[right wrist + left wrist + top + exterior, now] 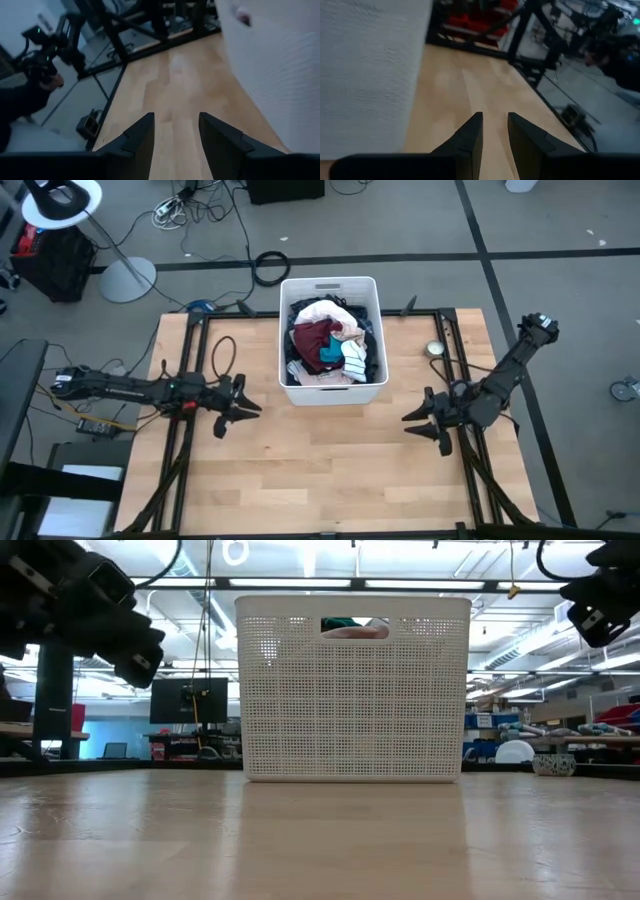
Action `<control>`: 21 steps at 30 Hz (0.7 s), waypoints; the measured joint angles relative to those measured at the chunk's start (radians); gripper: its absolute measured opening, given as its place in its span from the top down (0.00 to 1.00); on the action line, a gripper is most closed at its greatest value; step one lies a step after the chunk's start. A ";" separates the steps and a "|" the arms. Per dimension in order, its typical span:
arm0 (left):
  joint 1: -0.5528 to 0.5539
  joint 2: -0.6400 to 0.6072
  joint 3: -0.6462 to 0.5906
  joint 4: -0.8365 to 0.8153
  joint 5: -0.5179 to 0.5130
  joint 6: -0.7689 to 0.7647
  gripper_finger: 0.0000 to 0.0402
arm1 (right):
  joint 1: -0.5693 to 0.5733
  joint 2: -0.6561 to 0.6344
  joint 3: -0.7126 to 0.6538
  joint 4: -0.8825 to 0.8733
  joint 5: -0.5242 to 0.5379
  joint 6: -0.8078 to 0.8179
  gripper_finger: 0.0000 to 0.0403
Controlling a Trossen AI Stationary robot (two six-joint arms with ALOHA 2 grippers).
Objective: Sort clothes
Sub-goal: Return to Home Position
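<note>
1. Since every piece of the clothes that shows lies piled inside the white basket, the sorting looks finished, or nearly so. Maroon, white, pink, teal and dark pieces fill it to the rim.
2. From table height, a strip of teal and pink cloth shows through the basket's handle slot. What lies deeper in the basket is hidden.
3. No garment shows on the wooden table in any view, so nothing seems left to pick up. Judging by the arms' poses, only parking them remains.
4. The left gripper hangs above the table, near the basket's left side. Its fingers stand a little apart and hold nothing.
5. The right gripper hangs on the opposite side, also near the basket. Its fingers are spread wider and are also empty.
6. The table is pale plank wood inside a black frame, with a small round object at its right edge.
7. Around it is grey floor with dark tape lines, loose cables and a white lamp stand. Level across the table, the room shows desks, monitors, shelves and rows of ceiling lights.
</note>
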 joint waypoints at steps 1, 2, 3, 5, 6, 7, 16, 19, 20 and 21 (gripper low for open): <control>0.005 -0.019 -0.007 0.003 -0.015 -0.002 0.76 | 0.005 -0.013 -0.003 0.001 0.018 -0.001 0.61; 0.007 -0.040 -0.017 0.006 -0.033 -0.004 0.76 | 0.010 -0.025 -0.005 0.001 0.038 -0.005 0.61; 0.008 -0.060 -0.028 0.004 -0.054 -0.004 0.76 | 0.018 -0.036 -0.007 -0.001 0.055 -0.012 0.61; 0.008 -0.100 -0.050 -0.003 -0.074 -0.004 0.76 | 0.032 -0.056 -0.013 0.000 0.080 -0.025 0.61; 0.007 -0.121 -0.054 -0.023 -0.075 -0.005 0.76 | 0.042 -0.066 -0.015 -0.003 0.092 -0.029 0.61; 0.007 -0.141 -0.053 -0.050 -0.075 -0.005 0.76 | 0.051 -0.075 -0.017 -0.004 0.099 -0.033 0.61; 0.007 -0.326 -0.053 -0.228 -0.080 0.022 0.76 | 0.170 -0.163 -0.063 -0.037 0.271 -0.050 0.61; 0.007 -0.395 -0.053 -0.282 -0.084 0.027 0.76 | 0.221 -0.197 -0.081 -0.034 0.315 -0.058 0.61; 0.007 -0.411 -0.053 -0.281 -0.084 0.029 0.76 | 0.238 -0.209 -0.084 -0.033 0.327 -0.071 0.61; 0.007 -0.424 -0.053 -0.281 -0.082 0.040 0.76 | 0.254 -0.221 -0.086 -0.033 0.336 -0.084 0.61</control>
